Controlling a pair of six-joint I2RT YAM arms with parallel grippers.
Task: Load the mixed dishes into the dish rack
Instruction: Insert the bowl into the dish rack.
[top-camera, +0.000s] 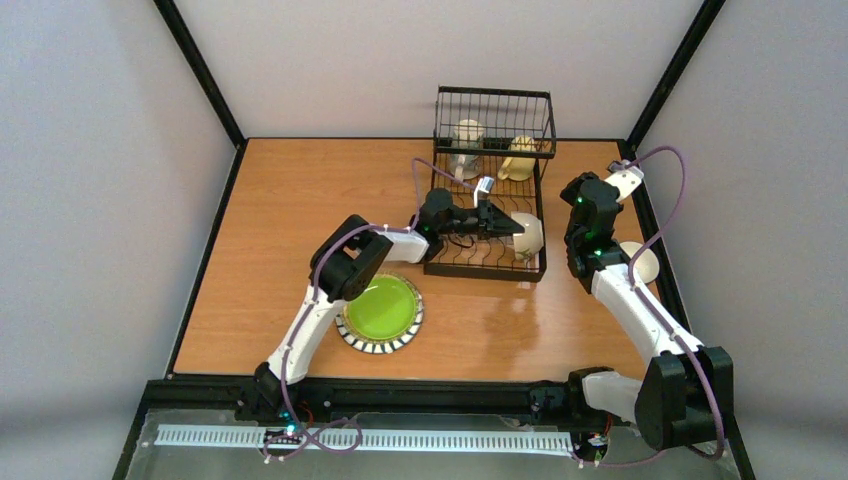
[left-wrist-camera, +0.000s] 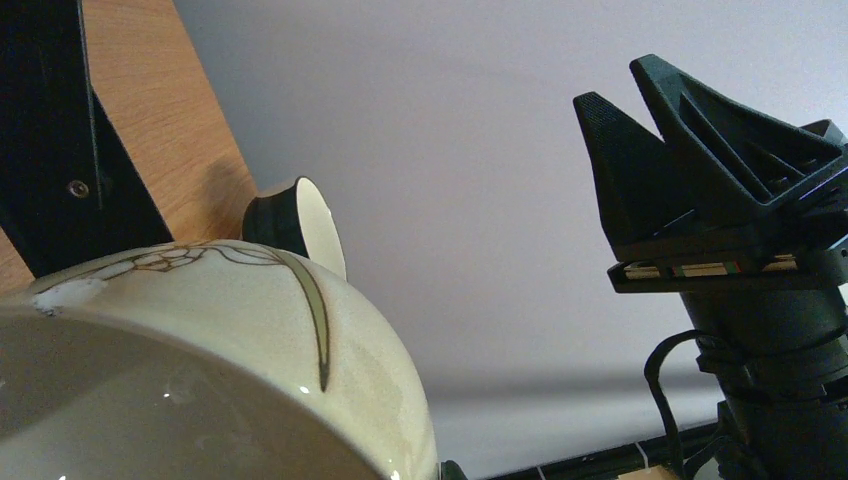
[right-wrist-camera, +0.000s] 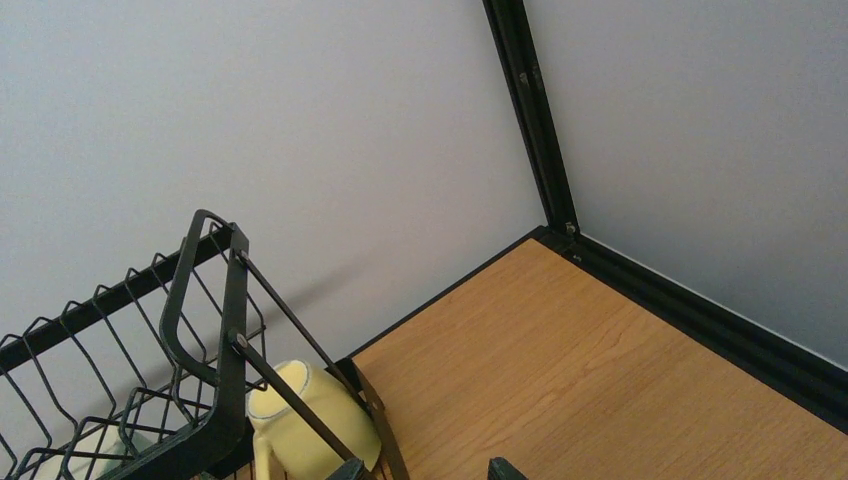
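The black wire dish rack (top-camera: 487, 255) stands at the back of the table, its raised basket tier (top-camera: 493, 120) at the far end. A white mug (top-camera: 465, 148) and a cream mug (top-camera: 520, 158) (right-wrist-camera: 310, 425) sit upside down under that tier. My left gripper (top-camera: 512, 227) is shut on the rim of a cream-white bowl (top-camera: 531, 238) (left-wrist-camera: 200, 340), held on edge over the rack's front right corner. My right gripper (top-camera: 585, 192) (right-wrist-camera: 428, 470) hovers open and empty to the right of the rack. The lime-green plate (top-camera: 380, 310) lies on the table under my left arm.
A dark-banded cup (top-camera: 640, 262) (left-wrist-camera: 295, 225) stands upright on the table right of the rack, partly behind my right arm. Black frame posts (right-wrist-camera: 530, 110) and grey walls close in the table's back corners.
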